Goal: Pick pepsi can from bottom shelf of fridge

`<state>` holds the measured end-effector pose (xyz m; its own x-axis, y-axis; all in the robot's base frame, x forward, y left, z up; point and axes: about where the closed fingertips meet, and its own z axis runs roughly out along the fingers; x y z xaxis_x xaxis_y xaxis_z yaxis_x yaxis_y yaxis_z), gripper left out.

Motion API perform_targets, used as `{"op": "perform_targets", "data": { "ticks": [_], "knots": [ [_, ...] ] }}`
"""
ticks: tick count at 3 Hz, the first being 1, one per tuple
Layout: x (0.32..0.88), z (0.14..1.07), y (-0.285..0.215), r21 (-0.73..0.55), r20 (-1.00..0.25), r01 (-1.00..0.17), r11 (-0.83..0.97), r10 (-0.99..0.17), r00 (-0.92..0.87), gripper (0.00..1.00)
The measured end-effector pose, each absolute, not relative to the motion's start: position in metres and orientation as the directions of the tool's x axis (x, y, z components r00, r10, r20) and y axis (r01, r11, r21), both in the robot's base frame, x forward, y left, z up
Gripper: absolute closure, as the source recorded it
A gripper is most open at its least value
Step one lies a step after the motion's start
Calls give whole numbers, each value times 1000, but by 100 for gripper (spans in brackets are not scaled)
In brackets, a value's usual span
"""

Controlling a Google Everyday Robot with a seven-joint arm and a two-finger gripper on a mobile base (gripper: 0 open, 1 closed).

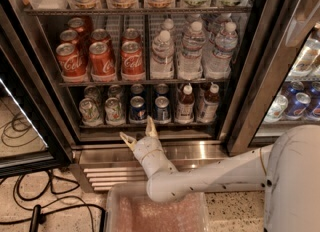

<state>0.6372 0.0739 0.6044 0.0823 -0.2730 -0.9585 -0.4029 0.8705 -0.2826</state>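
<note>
The fridge (250,76) stands open with drinks on dark racks. On the bottom shelf (145,124) two dark-blue pepsi cans stand side by side, one (137,108) left of the other (161,108). My gripper (138,132) is open, its two pale fingers spread, just in front of and slightly below the shelf's front rail, under the left pepsi can. It holds nothing. My white arm (215,173) reaches in from the lower right.
Green-and-white cans (100,110) stand left of the pepsi cans, small bottles (196,103) right of them. Red Coca-Cola cans (100,56) and water bottles (192,51) fill the rack above. A pink-lined tray (155,211) sits below my wrist. Cables (30,206) lie on the floor at left.
</note>
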Motion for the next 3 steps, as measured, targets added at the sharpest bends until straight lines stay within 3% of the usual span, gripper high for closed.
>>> {"op": "perform_targets", "data": {
  "ticks": [1, 3],
  "knots": [
    [637, 605, 74, -284, -958, -403, 870, -273, 85, 22],
    [646, 603, 77, -250, -968, -387, 888, -233, 89, 35]
  ]
}}
